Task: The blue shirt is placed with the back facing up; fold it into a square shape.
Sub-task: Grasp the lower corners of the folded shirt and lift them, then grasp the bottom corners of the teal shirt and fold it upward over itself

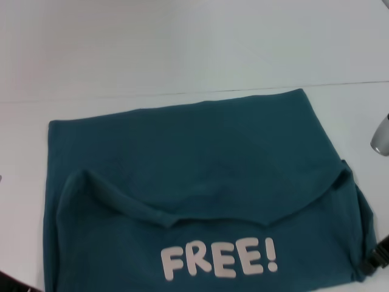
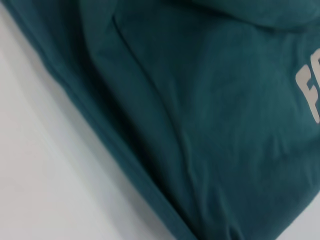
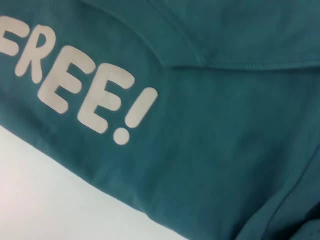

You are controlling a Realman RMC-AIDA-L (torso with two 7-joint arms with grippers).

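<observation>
A blue shirt with white "FREE!" lettering lies part-folded across the white bench's near edge; the right gripper is closed, most likely on the shirt, while the left gripper's state cannot be told; another fold seems next.

Bright, even light; soft blur, faint shadows.
</observation>
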